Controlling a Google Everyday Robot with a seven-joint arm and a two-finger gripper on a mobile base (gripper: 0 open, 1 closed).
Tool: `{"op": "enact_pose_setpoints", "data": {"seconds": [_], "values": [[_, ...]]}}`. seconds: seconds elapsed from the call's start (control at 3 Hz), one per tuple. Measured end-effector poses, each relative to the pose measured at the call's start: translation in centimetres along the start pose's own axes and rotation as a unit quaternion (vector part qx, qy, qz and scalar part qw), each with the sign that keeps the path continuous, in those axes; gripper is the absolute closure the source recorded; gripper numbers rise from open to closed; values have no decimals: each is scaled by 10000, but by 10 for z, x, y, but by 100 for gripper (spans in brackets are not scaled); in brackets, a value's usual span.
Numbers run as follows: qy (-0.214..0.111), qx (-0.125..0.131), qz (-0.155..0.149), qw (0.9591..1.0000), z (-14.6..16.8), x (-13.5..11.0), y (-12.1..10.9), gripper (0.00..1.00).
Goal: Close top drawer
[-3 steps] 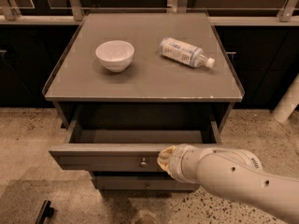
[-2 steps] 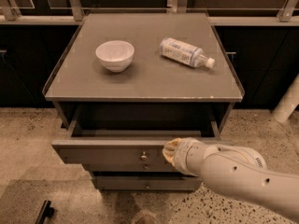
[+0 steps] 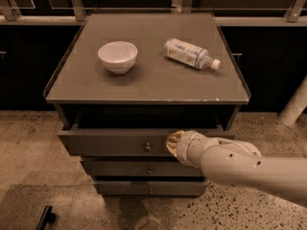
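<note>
The top drawer [image 3: 115, 143] is a wide grey-brown drawer with a small round knob [image 3: 147, 147] at its centre. It stands a little way out from the cabinet, with only a narrow dark gap under the cabinet top. My gripper [image 3: 171, 143] is at the end of the white arm coming in from the lower right. It is pressed against the drawer front just right of the knob.
On the cabinet top [image 3: 148, 87] stand a white bowl [image 3: 117, 56] at the left and a plastic bottle [image 3: 191, 54] lying on its side at the right. Two shallower drawers [image 3: 144, 169] sit below. A white post [image 3: 295, 102] stands at the right on the speckled floor.
The drawer has slid inward; its open interior was plainly visible before and is now nearly hidden. The arm has moved forward with it toward the cabinet.
</note>
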State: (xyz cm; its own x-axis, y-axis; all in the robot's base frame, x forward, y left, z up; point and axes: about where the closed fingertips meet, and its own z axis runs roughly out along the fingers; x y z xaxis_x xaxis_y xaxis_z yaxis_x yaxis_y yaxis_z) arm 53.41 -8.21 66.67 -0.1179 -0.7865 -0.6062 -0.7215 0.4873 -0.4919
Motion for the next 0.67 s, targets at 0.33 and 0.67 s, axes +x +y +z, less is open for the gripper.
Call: {"op": "enact_pose_setpoints", "data": {"seconds": [0.33,0.67], "values": [[-115,-69,34,9999,8,-8,2,100],[-279,-68,-1,9996,18,-20,-3,100]]}}
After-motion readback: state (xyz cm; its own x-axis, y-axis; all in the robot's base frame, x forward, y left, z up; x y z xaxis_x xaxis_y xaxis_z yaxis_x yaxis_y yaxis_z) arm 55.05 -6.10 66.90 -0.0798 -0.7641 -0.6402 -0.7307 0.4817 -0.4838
